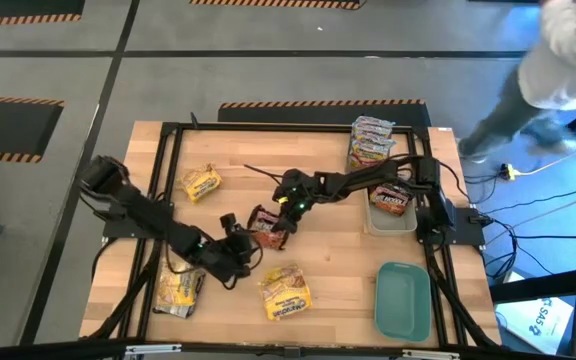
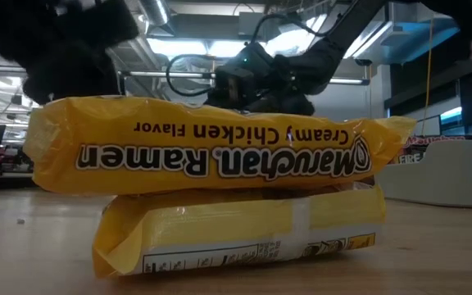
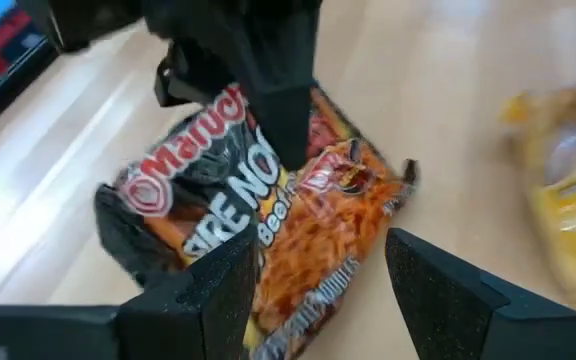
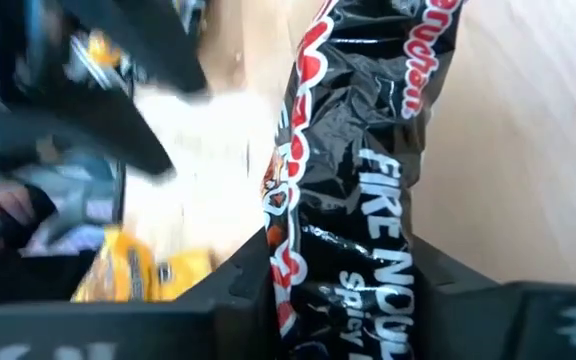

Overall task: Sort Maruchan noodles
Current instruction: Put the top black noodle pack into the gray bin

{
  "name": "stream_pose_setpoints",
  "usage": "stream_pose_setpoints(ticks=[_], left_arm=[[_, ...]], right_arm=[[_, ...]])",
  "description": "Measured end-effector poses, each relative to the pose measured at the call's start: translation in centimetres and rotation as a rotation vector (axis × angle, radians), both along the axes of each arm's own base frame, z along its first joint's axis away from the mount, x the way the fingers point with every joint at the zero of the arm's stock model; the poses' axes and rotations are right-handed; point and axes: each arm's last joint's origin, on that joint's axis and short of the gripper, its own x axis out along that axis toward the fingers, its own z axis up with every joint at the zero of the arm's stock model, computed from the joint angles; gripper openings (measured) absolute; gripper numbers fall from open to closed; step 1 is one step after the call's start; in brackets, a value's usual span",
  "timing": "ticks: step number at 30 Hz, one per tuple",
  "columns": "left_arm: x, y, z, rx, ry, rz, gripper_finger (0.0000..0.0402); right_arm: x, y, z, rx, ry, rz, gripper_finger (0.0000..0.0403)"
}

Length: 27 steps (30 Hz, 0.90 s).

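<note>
A dark brown-red noodle packet point(image 1: 268, 228) sits mid-table between both grippers. My right gripper point(image 1: 288, 205) reaches in from the right and is shut on it. My left gripper point(image 1: 236, 238) is open just left of it. In the left wrist view its fingers stand on either side of the packet's near end point(image 3: 308, 270); I cannot tell whether they touch. Yellow packets lie flat at the far left point(image 1: 200, 183), near left point(image 1: 180, 290) and near middle point(image 1: 285, 292). Silvery-pink packets point(image 1: 371, 142) are stacked at the far right. Another dark packet point(image 1: 391, 198) lies in the clear tray point(image 1: 392, 224). My right gripper pinches the dark packet between its two fingers, coming from above and slanting down. One finger point(image 3: 278, 110) lies on the printed face near the packet's middle point(image 3: 268, 195). In the right wrist view the packet point(image 4: 358, 200) runs out lengthwise from between the fingers. Whether it is lifted does not show.
A teal open bin stands at the near right, next to the tray. In the low view two stacked yellow packets point(image 2: 211, 156) fill the foreground and hide most of the table. A person point(image 1: 568, 50) stands beyond the far right corner. Bare wood shows mid-table, on the near side.
</note>
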Motion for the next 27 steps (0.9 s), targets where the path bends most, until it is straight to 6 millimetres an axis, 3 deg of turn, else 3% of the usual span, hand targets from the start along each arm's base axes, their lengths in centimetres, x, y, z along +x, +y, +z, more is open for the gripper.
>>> stream_pose_setpoints(ticks=[9,20,27], left_arm=[[-2.2,0.6,3.8,-0.068,-0.040,-0.032,0.0215],[-2.1,0.9,4.0,-0.072,-0.046,-0.018,0.0215],[-2.1,0.9,4.0,-0.062,-0.055,-0.008,0.0215]], right_arm=[[-4.4,0.3,6.6,-0.248,0.082,0.108,0.0105],[-12.8,1.0,15.3,-0.474,0.180,0.117,0.0105],[-20.2,1.6,17.4,-0.547,0.219,-0.009,0.0107]])
